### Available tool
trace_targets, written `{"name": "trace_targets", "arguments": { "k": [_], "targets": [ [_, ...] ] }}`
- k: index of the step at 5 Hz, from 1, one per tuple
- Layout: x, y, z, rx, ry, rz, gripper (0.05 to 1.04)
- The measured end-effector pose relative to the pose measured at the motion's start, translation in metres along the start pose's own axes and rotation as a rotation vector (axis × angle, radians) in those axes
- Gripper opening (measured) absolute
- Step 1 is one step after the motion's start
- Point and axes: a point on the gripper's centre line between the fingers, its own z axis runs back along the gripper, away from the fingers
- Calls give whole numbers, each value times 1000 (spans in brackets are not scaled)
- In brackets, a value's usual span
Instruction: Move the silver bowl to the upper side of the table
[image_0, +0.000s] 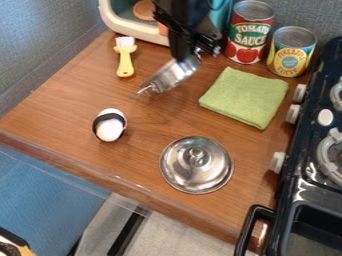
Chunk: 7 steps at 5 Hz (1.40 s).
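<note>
At the upper middle of the counter, my black gripper (190, 55) hangs down from the top edge, its fingers shut on the rim of the silver bowl (172, 75). The bowl is steeply tilted, its gripped side up and to the right, and its thin handles point down to the left. Whether its lower edge touches the wood is hard to tell. Part of the upper rim is hidden behind the gripper.
Two cans (250, 32) stand upper right, above a green cloth (246, 97). A yellow brush (125, 57) lies upper left, an egg-like toy (109, 125) left, a silver lid (196, 172) lower middle. The stove (317, 165) borders the right; a toy box (117, 15) is at the top.
</note>
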Motion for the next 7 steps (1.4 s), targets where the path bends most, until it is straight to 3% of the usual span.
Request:
{"name": "trace_targets", "arguments": {
  "k": [1,2,3,4,5,6,7],
  "targets": [
    [8,-7,-29,-8,60,-11,53],
    [6,-5,-41,14,91,-23,53],
    [4,-5,-46,11,105,-24,72],
    [6,-7,-49,-26,87,-17,180],
    [1,-11,-46,-43,122,-5,410],
    [2,-8,-4,-37,83,33,719],
    [-9,-10,3,-44,98,53,985]
  ]
}}
